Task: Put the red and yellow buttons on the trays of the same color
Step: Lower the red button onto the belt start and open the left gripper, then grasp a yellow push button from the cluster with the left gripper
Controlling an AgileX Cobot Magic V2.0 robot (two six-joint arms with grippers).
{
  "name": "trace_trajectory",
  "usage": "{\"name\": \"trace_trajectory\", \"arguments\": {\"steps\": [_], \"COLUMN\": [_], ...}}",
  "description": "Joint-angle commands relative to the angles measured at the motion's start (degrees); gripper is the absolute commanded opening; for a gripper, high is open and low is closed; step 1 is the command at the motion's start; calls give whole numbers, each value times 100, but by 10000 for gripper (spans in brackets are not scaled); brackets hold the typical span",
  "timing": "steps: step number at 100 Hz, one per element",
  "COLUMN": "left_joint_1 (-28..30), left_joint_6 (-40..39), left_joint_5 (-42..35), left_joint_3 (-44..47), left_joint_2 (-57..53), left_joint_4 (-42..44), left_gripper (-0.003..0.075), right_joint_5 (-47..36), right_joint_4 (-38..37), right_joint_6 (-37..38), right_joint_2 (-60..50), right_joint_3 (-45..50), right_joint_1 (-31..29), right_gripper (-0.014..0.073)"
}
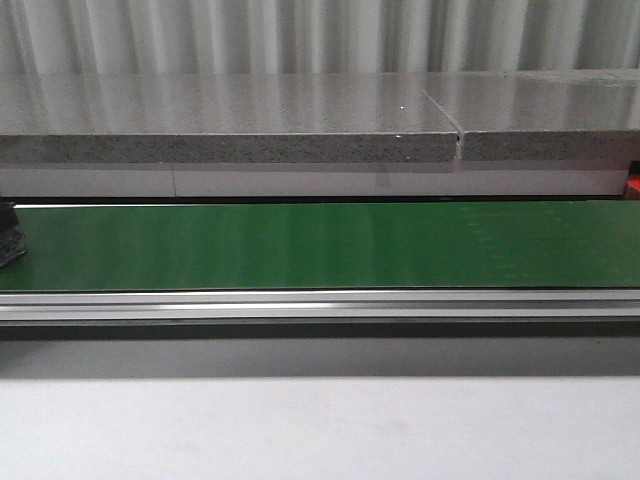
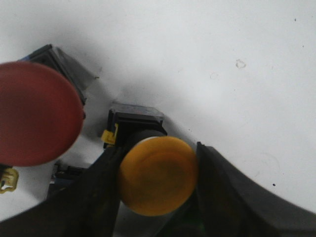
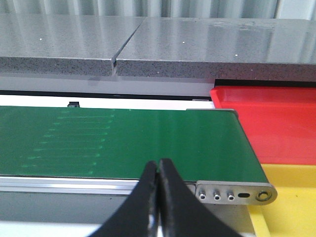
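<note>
The left gripper [image 2: 158,177] has its two black fingers [image 2: 98,197] pressed on each side of the yellow button [image 2: 157,175]. The right gripper [image 3: 158,170] has its fingers squeezed together, holding nothing.

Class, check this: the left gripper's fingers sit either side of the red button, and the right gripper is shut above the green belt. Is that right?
Not quite. The left wrist view shows the left gripper with its fingers either side of the yellow button; the red button sits beside it, ungripped. The right gripper is shut, but in front of the green belt, not above it.
</note>
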Motion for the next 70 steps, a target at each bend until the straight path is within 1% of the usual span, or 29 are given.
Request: {"name": "trace_trajectory", "arguments": {"steps": [1,20,39,45,56,70], "left_joint_1": [-24,-38,-38,-91,-260,-439], "left_joint_6": [-3,205,605,653,658,918], "left_joint_5": [-86,-80,-80,-80,-40,-56], "left_joint_3": [-173,-173,-173,-173,-148,157], "left_joint_2": [-325,-599,-1111,-1313,-1660,-2169], "left_joint_4": [-157,-144,-101,30,563,533], "left_gripper": [237,237,237,237,237,237], "right_joint_5": [-445,-445,-445,-445,-445,-445], "right_joint_4": [-9,-9,-9,-9,-9,-9], "right_joint_6": [-15,-15,-15,-15,-15,-15], "right_joint_2": [-67,-67,-67,-67,-67,-67], "right_joint_3": [-87,-87,-87,-87,-87,-87], "right_joint_1": [1,1,1,1,1,1], "right_gripper": [-106,-106,-106,-106,-106,-106]}}
